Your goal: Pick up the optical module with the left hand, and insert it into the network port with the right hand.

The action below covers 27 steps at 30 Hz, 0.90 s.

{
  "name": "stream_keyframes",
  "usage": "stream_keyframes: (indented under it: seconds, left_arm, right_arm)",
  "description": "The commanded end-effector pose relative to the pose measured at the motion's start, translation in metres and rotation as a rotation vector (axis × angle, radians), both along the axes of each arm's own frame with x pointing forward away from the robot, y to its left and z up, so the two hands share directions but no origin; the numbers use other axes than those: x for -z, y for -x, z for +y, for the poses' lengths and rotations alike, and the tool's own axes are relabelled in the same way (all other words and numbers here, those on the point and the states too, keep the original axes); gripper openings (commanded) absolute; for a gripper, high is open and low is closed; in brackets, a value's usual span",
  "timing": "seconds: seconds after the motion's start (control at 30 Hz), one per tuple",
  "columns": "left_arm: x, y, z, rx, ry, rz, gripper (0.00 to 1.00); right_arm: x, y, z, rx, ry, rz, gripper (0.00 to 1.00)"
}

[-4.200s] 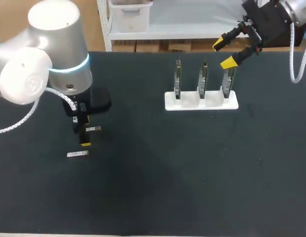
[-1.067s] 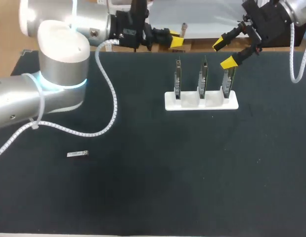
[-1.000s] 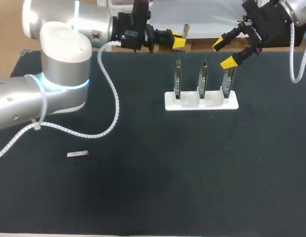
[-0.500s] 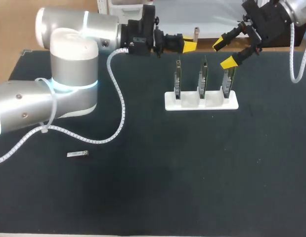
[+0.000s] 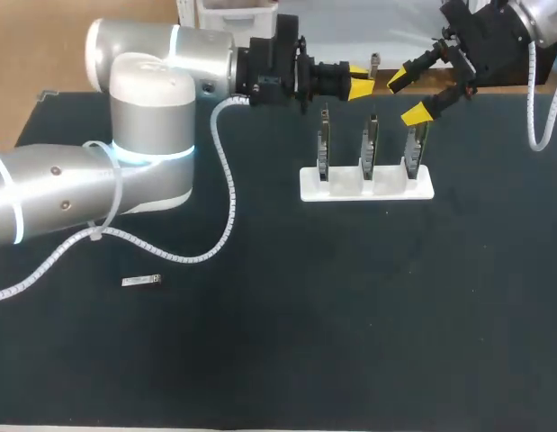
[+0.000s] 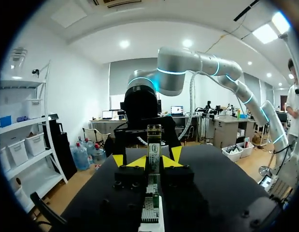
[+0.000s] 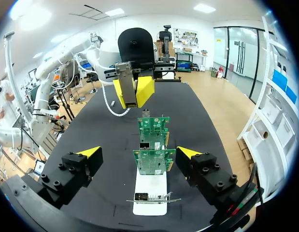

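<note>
The optical module [image 5: 374, 61], a small silver block, stands upright between the yellow tips of my left gripper [image 5: 359, 83], which is shut on it over the table's far edge. My right gripper [image 5: 406, 96] hangs open just to its right, above the rightmost card. In the left wrist view the module [image 6: 154, 137] rises between the left gripper [image 6: 154, 162], with my right arm straight ahead. From the right wrist view the open right gripper [image 7: 138, 152] faces the left gripper [image 7: 135, 92] and the module [image 7: 125, 79]. Three upright green network cards [image 7: 151, 162] stand in a white holder [image 5: 366, 189].
A second silver module [image 5: 141, 282] lies on the black table at the left. My left arm stretches across the table's back half, trailing a white coiled cable [image 5: 226, 207]. The card holder [image 7: 150, 195] sits below and between both grippers.
My left arm has lifted the module from the table's left side and carried it rightward along the far edge, close to the right gripper. The right arm has not moved.
</note>
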<state>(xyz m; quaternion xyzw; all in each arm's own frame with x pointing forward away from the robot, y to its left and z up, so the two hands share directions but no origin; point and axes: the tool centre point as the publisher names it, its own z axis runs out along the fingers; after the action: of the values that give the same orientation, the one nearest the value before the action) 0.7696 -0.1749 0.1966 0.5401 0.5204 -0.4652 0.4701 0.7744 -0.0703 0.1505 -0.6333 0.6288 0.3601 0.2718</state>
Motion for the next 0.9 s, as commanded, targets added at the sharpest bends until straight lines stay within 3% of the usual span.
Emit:
stream_keyframes:
  seconds: [0.03, 0.9]
  left_arm:
    - [0.000, -0.005, -0.007, -0.004, 0.007, 0.002, 0.00]
    - [0.019, -0.013, -0.016, -0.008, 0.008, 0.098, 0.00]
  right_arm:
    - [0.000, 0.001, 0.000, 0.003, 0.001, -0.002, 1.00]
    - [0.000, 0.001, 0.000, 0.003, 0.001, -0.002, 1.00]
